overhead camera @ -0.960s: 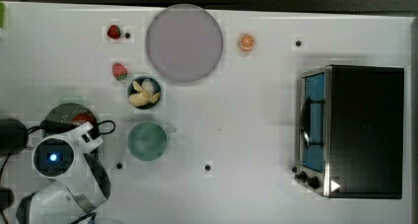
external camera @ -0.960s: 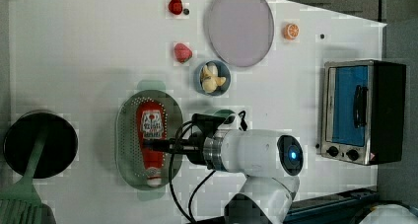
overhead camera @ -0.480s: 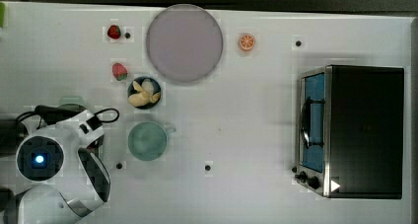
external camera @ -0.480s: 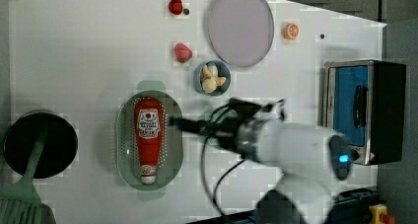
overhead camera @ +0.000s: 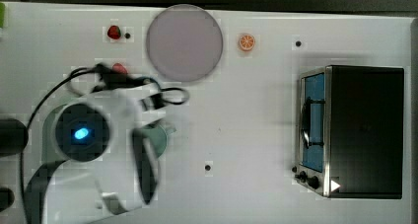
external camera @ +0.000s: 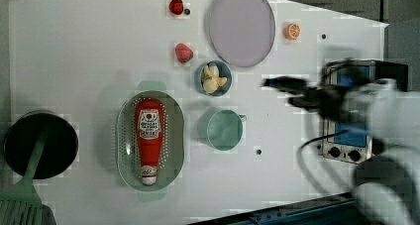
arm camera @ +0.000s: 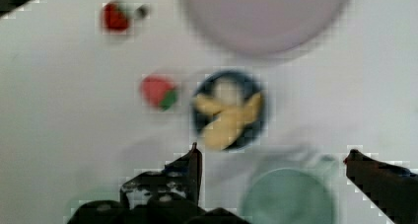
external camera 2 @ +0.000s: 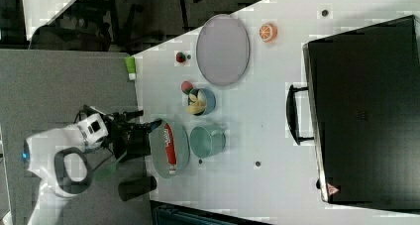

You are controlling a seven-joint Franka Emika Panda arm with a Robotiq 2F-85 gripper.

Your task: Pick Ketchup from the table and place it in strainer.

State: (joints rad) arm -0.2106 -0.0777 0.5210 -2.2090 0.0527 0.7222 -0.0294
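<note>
Since a second ago the white robot arm (external camera: pixel 381 116) has pulled away from the pale green oval perforated plastic strainer (external camera: pixel 150 140); in the left view it was over the strainer's right edge and is now well off to the left view's right, in front of the oven. Its black gripper (arm camera: pixel 271 160) is spread wide, holding nothing, with one fingertip (arm camera: pixel 195 152) on either side of the wrist view's frame.

One red squeeze Ketchup bottle (external camera: pixel 148 140) with a white label patch lies flat inside the strainer, along its long axis. In the left view the bottle runs top to bottom, with its white cap end toward the left view's bottom and its broad base toward the top.

On the white table (external camera: pixel 89 46) there is also one round pale green cup (external camera: pixel 224 129) just beside the strainer, and one small blue bowl (external camera: pixel 213 78) of yellow banana pieces. There are two small red strawberries (external camera: pixel 183 52), one near the bowl and the other (external camera: pixel 176 6) nearer the table edge. One large grey-lilac round plate (external camera: pixel 241 26) lies beside one orange slice (external camera: pixel 291 31). One black toaster oven (overhead camera: pixel 352 131) with a blue-tinted door stands at the top view's right. One black round pan (external camera: pixel 39 144) sits at the left view's left, with a pale green spatula (external camera: pixel 22 200) lying over it.
</note>
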